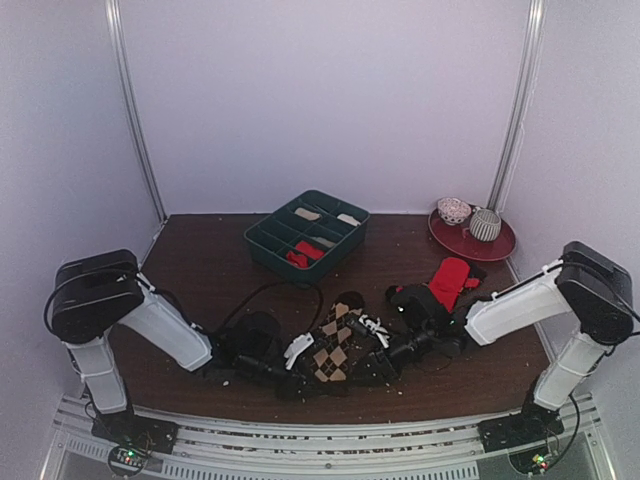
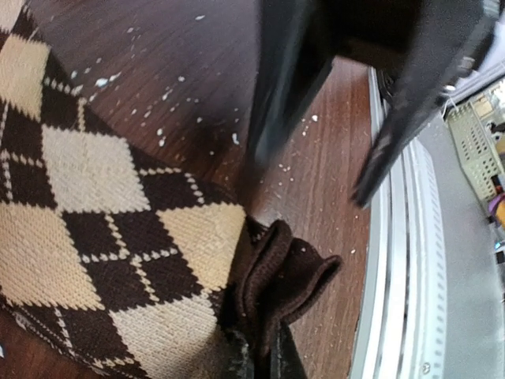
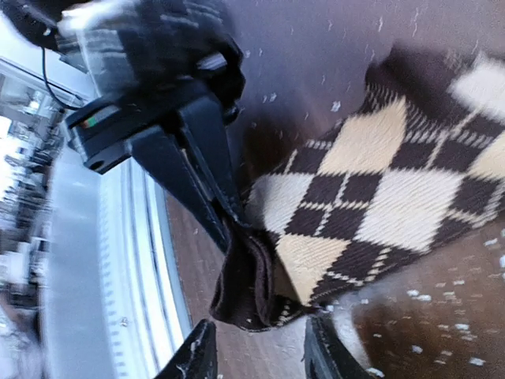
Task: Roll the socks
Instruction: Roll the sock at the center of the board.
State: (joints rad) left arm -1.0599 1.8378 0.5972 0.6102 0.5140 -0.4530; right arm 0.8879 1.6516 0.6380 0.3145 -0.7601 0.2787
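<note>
The dark brown socks with tan argyle diamonds lie flat at the table's near middle, between both arms. My left gripper is shut on their plain brown cuff at the near end; its fingers pinch the folded edge. My right gripper is open, its fingers astride the same cuff just above the table. The argyle fabric stretches away from it. No red pair with white striped cuffs can be made out.
A green divided tray at the back middle holds a red bundle. A plain red sock lies by a dark one at the right. A red plate with a patterned bowl and a striped teapot stands at the back right. The metal rail is close by.
</note>
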